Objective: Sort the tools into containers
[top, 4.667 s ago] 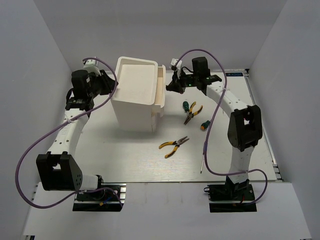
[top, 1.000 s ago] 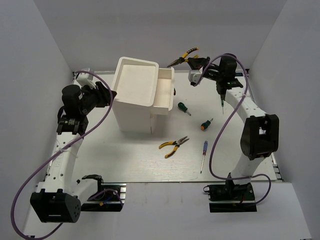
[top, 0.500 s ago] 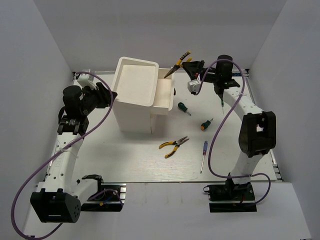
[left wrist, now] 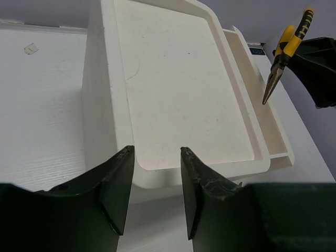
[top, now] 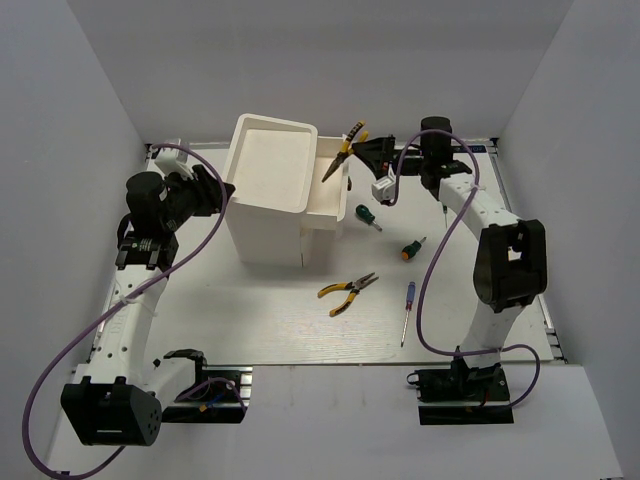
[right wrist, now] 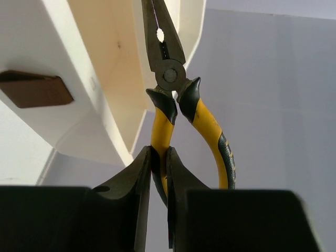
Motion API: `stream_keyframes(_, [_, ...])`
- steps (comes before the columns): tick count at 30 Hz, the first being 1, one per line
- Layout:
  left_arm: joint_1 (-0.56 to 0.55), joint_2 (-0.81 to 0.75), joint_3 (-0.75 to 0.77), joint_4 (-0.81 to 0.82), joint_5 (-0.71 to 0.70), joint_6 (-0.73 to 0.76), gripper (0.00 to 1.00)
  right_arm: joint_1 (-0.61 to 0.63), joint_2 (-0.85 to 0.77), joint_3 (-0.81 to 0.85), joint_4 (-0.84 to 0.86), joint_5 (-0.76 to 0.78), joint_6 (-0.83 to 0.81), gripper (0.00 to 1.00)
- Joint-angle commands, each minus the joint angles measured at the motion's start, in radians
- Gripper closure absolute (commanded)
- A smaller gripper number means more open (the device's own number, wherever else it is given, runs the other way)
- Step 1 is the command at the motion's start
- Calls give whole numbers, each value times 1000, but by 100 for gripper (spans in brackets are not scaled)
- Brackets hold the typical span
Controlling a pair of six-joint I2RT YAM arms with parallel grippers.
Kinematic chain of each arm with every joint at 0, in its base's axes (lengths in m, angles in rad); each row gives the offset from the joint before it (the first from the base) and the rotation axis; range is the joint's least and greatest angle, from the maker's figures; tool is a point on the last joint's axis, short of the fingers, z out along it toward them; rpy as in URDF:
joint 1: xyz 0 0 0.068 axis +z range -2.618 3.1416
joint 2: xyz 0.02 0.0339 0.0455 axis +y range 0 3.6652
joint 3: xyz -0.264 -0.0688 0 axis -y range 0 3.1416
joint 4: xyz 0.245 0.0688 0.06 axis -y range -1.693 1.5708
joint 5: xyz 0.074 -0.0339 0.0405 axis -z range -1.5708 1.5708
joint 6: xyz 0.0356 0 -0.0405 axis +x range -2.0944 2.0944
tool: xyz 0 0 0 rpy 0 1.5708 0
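Pliers (top: 341,152) hang nose-down above the narrow bin (top: 326,197), right of the tall bin (top: 265,235); the right gripper (top: 362,148) has its jaws clenched on one handle. Next, judged: lower, release. The left gripper (left wrist: 156,152) has its jaws released, empty.

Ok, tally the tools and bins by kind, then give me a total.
Yellow-and-black-handled pliers: 2
Stubby screwdrivers: 2, green and orange-green
Slim screwdrivers: 2, blue-handled and green-handled
White plastic bins: 2, tall and narrow
Total: 8
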Motion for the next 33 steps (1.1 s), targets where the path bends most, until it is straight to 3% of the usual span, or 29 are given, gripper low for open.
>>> stream_keyframes(1, [-3, -14, -10, -8, -3, -2, 49, 9, 4, 66, -68, -73, -145, 100])
stream_keyframes(2, [-3, -14, -10, -8, -3, -2, 49, 10, 7, 74, -71, -74, -161, 99])
stream_keyframes(3, [-3, -14, -10, -8, -3, -2, 49, 7, 14, 97, -138, -79, -199, 85])
stream_keyframes(5, [-3, -14, -10, -8, -3, -2, 49, 10, 21, 106, -150, -86, -207, 69])
stream_keyframes(6, [-3, -14, -10, -8, -3, -2, 49, 10, 27, 117, -148, -91, -207, 54])
stream_keyframes(8, [-3, -14, -1, -8, -3, -2, 49, 15, 34, 126, -145, -88, -195, 43])
stream_keyframes(9, [-3, -14, -1, -8, -3, -2, 49, 15, 31, 125, -128, -86, -187, 19])
stream_keyframes(13, [-3, -23, 8, -8, -3, -2, 49, 18, 18, 115, -23, -70, -84, 14])
stream_keyframes(15, [-3, -23, 33, -8, 20, -2, 51, 18, 5, 65, 97, -57, -20, 14])
stream_keyframes(16, [-3, -23, 43, -8, 31, 7, 58, 15, -19, 48, 284, -30, 77, 14])
stream_keyframes(17, [-3, -23, 57, -8, 48, 16, 79, 15, -27, 31, 347, 8, 203, 18])
stream_keyframes(18, [-3, 0, 94, -33, 89, 26, 88, 10, -39, 11, 396, 51, 301, 25])
stream_keyframes(19, [-3, 11, 117, -51, 117, 52, 96, 9, -83, -50, 457, 84, 334, 68])
stream_keyframes(20, [-3, 26, 143, -74, 144, 64, 100, 3, -105, -79, 525, 117, 504, 100])
stream_keyframes(21, [-3, 43, 195, -96, 207, 76, 100, 6, -126, -146, 554, 271, 580, 100])
stream_keyframes(22, [-28, 72, 220, -141, 233, 104, 100, 4, -196, -212, 626, 329, 668, 100])
stream_keyframes(23, [-40, 84, 243, -160, 279, 115, 100, 6, -223, -268, 657, 382, 945, 100])
stream_keyframes(24, [-54, 96, 278, -177, 301, 115, 100, 7, -251, -276, 522, 583, 996, 100])
stream_keyframes(25, [-98, 109, 299, -233, 313, 151, 99, 7, -319, -232, 363, 634, 1023, 100])
stream_keyframes(26, [-129, 142, 332, -266, 330, 165, 94, 6, -321, -83, -218, 665, 1108, 63])
stream_keyframes(28, [-239, 181, 353, -357, 330, 199, 74, -22, -227, 61, -521, 603, 1225, 24])
stream_keyframes(29, [-282, 214, 353, -379, 321, 208, 66, -25, -208, 180, -641, 593, 1227, 15])
stream_keyframes(30, [-330, 228, 353, -401, 301, 208, 55, -30, -191, 183, -896, 567, 1219, 23])
stream_keyframes(31, [-430, 245, 353, -433, 274, 222, 50, -30, -197, 101, -920, 546, 1241, 44])
stream_keyframes(32, [-481, 262, 375, -453, 223, 236, 47, -31, -212, 51, -883, 544, 1276, 99])
stream_keyframes(33, [-535, 282, 390, -473, 183, 236, 43, -36, -288, 5, -801, 546, 1354, 100])
